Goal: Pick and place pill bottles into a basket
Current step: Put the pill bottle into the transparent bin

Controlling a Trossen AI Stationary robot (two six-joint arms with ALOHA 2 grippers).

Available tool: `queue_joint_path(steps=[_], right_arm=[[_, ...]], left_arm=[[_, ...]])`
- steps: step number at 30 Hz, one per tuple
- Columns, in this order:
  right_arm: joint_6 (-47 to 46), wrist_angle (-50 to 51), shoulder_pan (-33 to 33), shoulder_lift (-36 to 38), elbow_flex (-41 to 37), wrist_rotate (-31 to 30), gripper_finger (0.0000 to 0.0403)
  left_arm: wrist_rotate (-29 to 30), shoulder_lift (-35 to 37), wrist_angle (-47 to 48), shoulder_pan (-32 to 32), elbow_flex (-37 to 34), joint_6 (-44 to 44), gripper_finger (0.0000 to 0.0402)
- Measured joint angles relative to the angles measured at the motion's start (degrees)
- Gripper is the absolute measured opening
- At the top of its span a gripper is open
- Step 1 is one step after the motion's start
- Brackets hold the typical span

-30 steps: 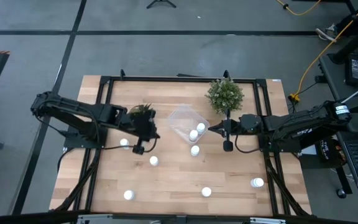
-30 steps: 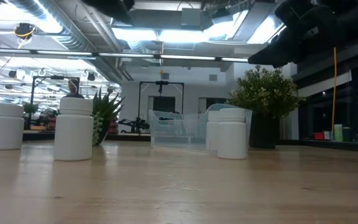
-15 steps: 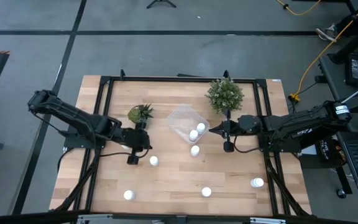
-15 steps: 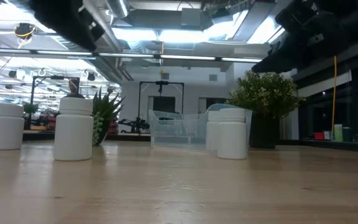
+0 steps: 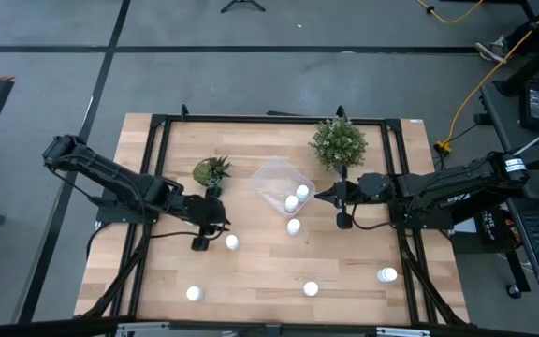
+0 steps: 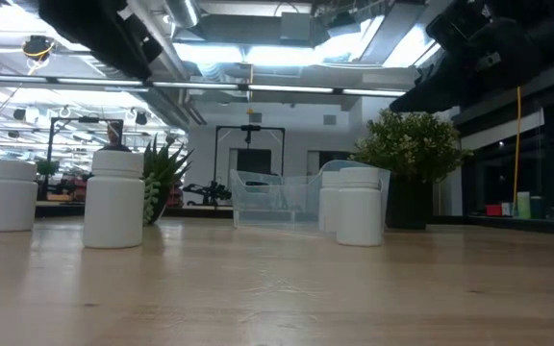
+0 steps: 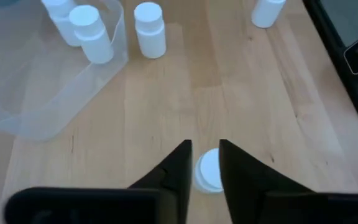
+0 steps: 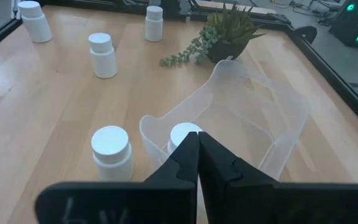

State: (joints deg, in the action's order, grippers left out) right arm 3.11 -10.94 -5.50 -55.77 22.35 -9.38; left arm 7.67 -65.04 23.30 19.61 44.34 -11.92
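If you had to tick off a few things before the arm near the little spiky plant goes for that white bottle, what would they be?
1. Left gripper fingers open: ok.
2. Pill bottle lined up between the fingers: ok.
3. Fingers low enough around the bottle: not yet.
4. Spiky plant apart from the left gripper: ok.
5. Basket upright, with room left beside the two bottles in it: ok.
6. Right gripper out of the way: ok, it sits shut beside the basket.
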Motion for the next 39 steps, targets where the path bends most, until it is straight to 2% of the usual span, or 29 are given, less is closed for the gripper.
queue_joint_path(steps=[8, 14, 21, 26, 39], right_arm=[[-2.8, 0.0, 0.0, 0.0, 0.0, 0.0, 0.0009], [-2.8, 0.0, 0.0, 0.0, 0.0, -0.2, 0.0009], [-2.9, 0.0, 0.0, 0.0, 0.0, -0.2, 0.0009], [-3.0, 0.0, 0.0, 0.0, 0.0, -0.2, 0.0009], [-5.1, -0.4, 0.0, 0.0, 0.0, -0.1, 0.0009]], left_arm=[[0.5, 0.0, -3.6, 2.5, 0.0, 5.6, 0.0175], [3.1, 0.0, -4.3, 4.2, 0.0, 8.2, 0.0213], [3.8, 0.0, -4.4, 4.5, 0.0, 6.2, 0.0216], [6.7, -1.4, -5.9, 4.5, 0.0, 4.3, 0.0215], [6.0, -12.7, -5.4, 4.5, 0.2, 3.7, 0.0214]])
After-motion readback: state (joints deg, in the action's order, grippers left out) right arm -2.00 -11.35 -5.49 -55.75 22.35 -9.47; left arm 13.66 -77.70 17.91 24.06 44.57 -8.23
